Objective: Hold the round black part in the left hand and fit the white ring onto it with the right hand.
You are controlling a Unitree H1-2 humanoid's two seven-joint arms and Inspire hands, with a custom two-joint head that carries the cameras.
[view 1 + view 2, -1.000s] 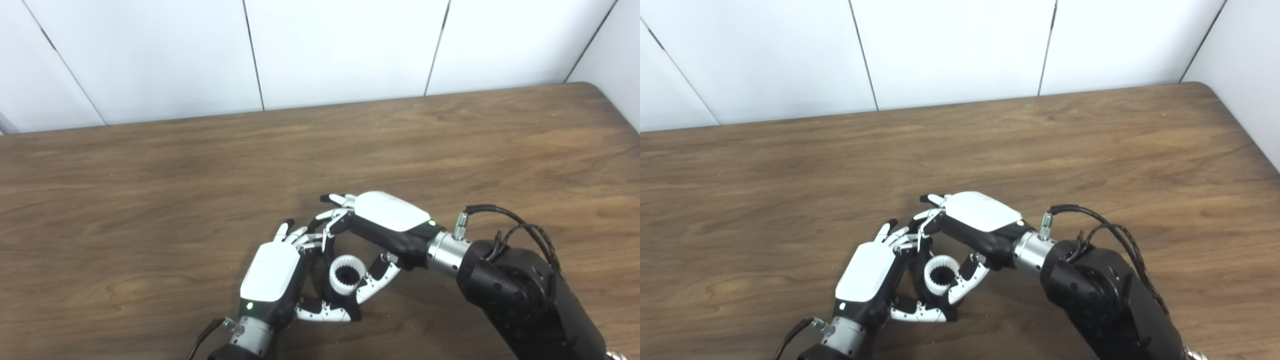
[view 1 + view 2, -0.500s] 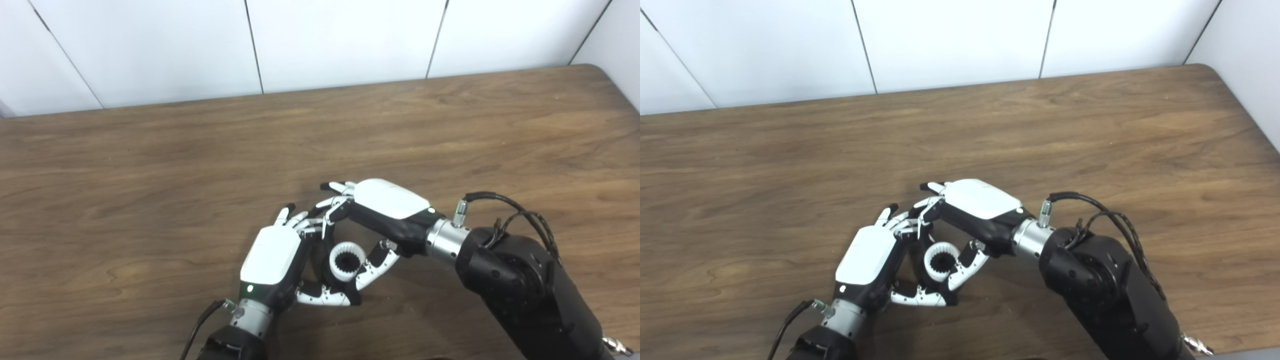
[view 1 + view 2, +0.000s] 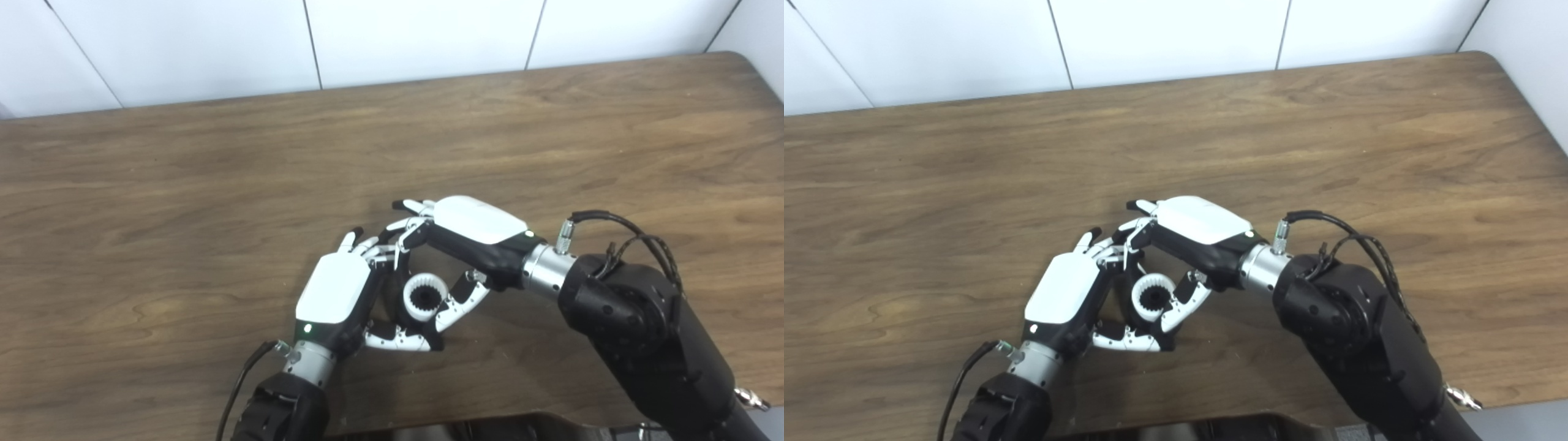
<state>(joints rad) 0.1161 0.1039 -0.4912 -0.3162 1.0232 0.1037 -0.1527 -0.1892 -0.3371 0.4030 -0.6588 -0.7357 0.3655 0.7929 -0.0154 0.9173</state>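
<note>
A white ring (image 3: 409, 305) stands just above the table between my two hands, its opening facing up. The round black part (image 3: 422, 298), toothed, shows inside the ring's opening; the rest of it is hidden. My left hand (image 3: 335, 294) wraps it from the left, with its thumb (image 3: 398, 340) curled underneath at the front. My right hand (image 3: 474, 223) reaches in from the right. Its thumb (image 3: 462, 303) presses the ring's right side and its fingers (image 3: 401, 236) curl over the far side. The fingertips of both hands meet behind the ring.
The brown wooden table (image 3: 184, 184) stretches out on all sides, with white wall panels (image 3: 416, 37) behind its far edge. Its rounded back right corner (image 3: 1488, 58) is in view. A black cable (image 3: 625, 236) loops off my right wrist.
The whole picture has slid upward, so the camera has tilted down. Both hands and the ring keep the same pose relative to each other.
</note>
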